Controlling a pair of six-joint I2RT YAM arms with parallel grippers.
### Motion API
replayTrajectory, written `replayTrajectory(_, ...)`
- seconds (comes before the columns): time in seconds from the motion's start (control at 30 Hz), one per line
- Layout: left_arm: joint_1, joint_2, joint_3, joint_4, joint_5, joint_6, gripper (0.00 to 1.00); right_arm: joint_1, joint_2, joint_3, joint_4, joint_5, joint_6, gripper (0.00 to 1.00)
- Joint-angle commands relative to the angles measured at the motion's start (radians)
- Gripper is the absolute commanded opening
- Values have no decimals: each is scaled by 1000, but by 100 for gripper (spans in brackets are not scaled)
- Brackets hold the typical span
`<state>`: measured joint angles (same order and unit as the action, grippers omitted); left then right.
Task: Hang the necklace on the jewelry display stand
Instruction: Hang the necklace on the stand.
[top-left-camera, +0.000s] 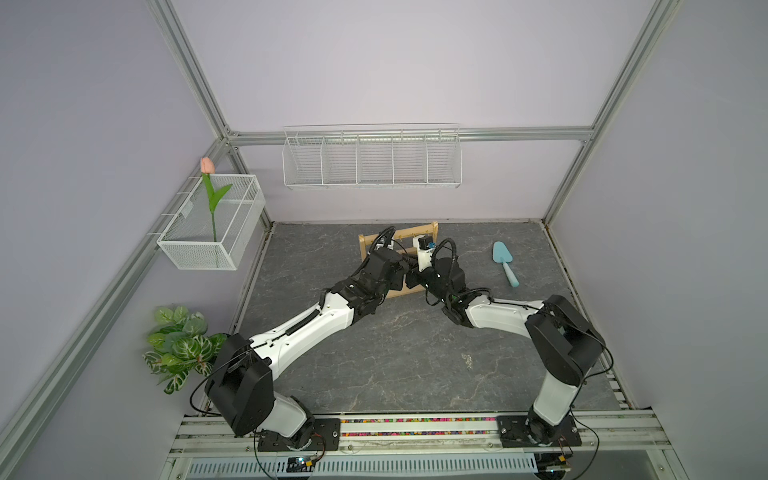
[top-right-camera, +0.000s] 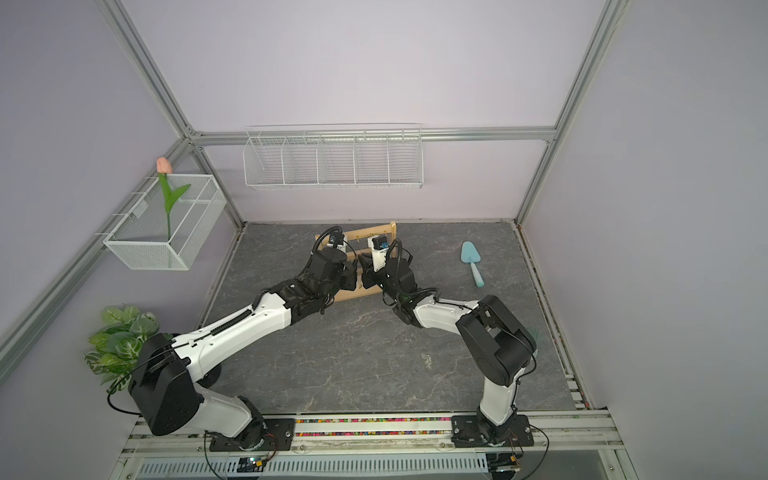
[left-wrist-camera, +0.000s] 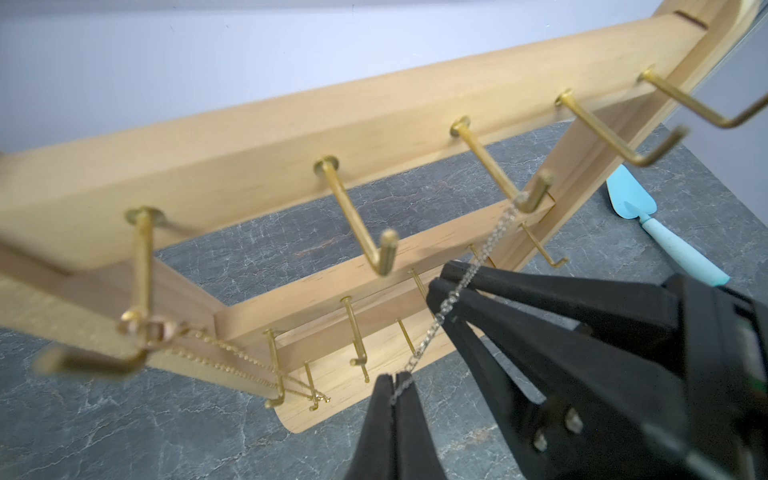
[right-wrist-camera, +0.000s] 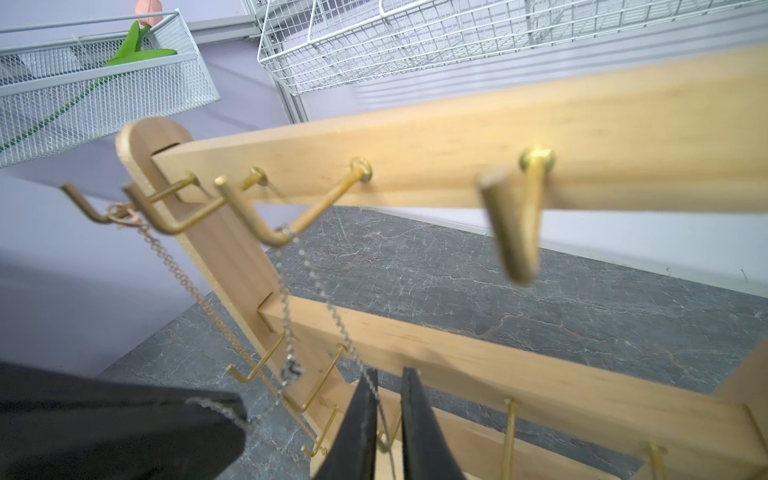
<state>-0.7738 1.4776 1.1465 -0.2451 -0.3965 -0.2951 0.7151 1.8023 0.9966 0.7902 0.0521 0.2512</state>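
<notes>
The jewelry display stand (top-left-camera: 419, 231) (top-right-camera: 376, 231) stands at the back of the table, a light wood rack (left-wrist-camera: 291, 137) (right-wrist-camera: 457, 137) with gold hooks. A silver necklace (left-wrist-camera: 494, 232) (right-wrist-camera: 286, 291) hangs over one top-bar hook, and its two strands run down. My left gripper (left-wrist-camera: 394, 380) is shut on the chain's lower end. The other strand passes between the fingers of my right gripper (right-wrist-camera: 390, 376), which stand a little apart, and it is closing. A gold necklace (left-wrist-camera: 216, 353) (right-wrist-camera: 166, 266) hangs from the end hook. In both top views the arms hide the fingertips.
A teal trowel (top-left-camera: 505, 262) (left-wrist-camera: 648, 224) lies on the table to the right of the stand. A white wire basket (top-left-camera: 372, 160) hangs on the back wall. On the left wall is a mesh basket (top-left-camera: 212, 224) with a tulip, and a leafy plant (top-left-camera: 178, 345) sits below it.
</notes>
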Motion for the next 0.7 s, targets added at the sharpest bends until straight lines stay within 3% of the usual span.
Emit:
replayTrajectory(0.0,-5,-11,36,-3,-14,-6,0,-1,-1,6,53,-12,-1,12)
replayTrajectory(0.33,-5,-16,36,-5,-32,-17,0,4,-58,-18,21,-52,-9,8)
replayTrajectory(0.67,-5,-11,35,-1,-13,-12,0,5,-82,-55,18,-6,-4,7)
